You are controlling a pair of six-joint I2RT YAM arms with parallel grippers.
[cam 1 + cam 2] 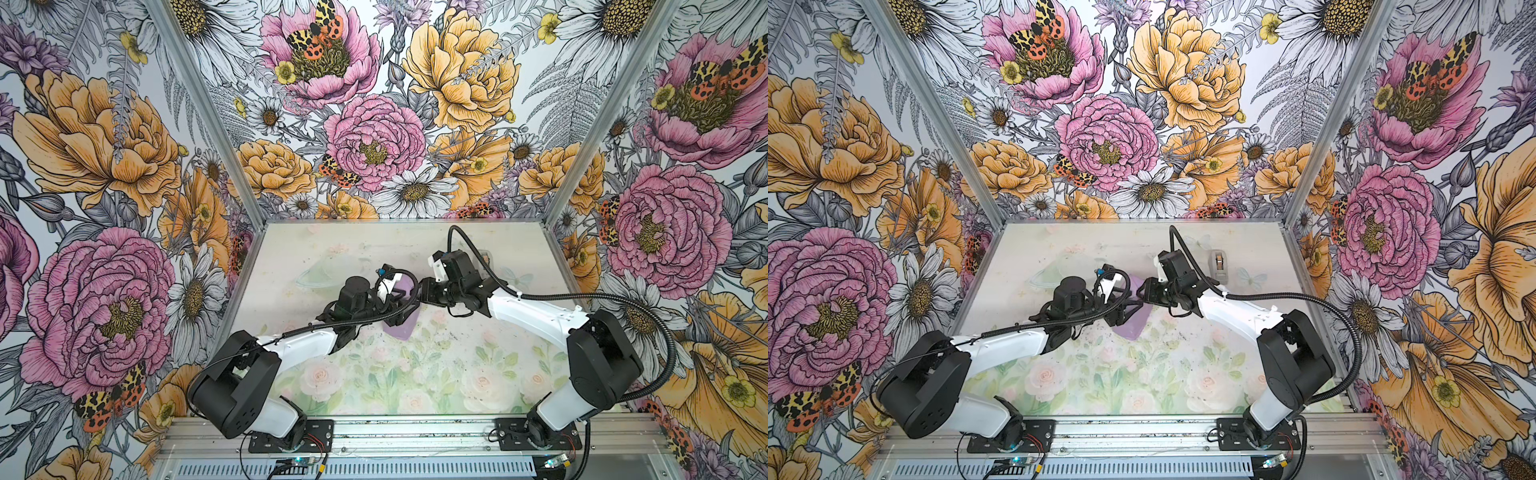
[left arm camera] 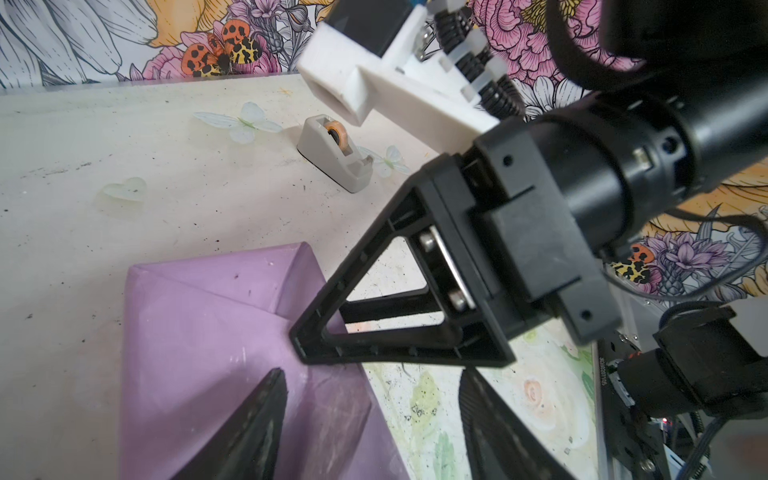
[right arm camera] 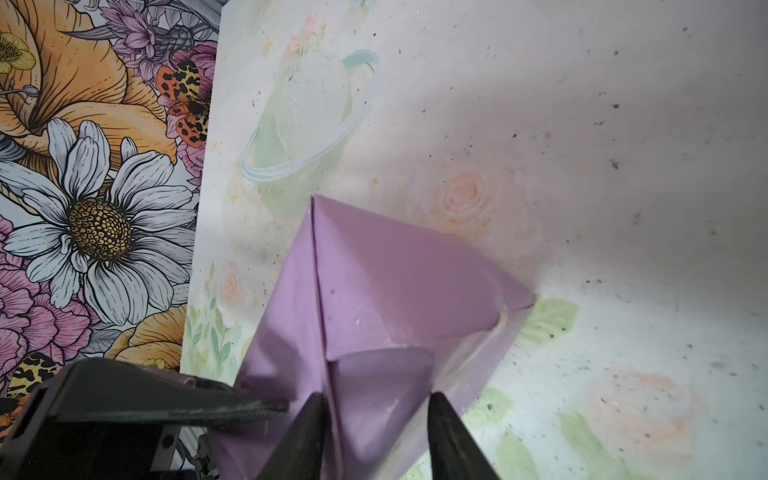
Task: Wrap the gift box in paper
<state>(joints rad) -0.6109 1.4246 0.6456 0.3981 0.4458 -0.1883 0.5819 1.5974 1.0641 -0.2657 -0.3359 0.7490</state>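
Remotely, I logged one lilac paper [image 2: 208, 332], folded, on the surface [image 2: 124, 187]; left claw [image 2: 372, 374] stood open over it; right claw [image 3: 374, 397] straddled its flap, grip unclear.

The left arm [image 1: 303, 345] and right arm [image 1: 536, 311] had glossy white shells between bulky matte-black joint housings [image 1: 232, 382]; each sat on a black base plate [image 1: 324, 428] trailing thin red and black wires [image 1: 316, 442]. A black corrugated cable conduit [image 1: 561, 296] ran along each arm. The right pincer [image 2: 320, 332] had black, hollow triangular fingers [image 2: 395, 353] dotted with small holes, silver screws [image 2: 457, 300] and a white camera bracket [image 2: 395, 95].
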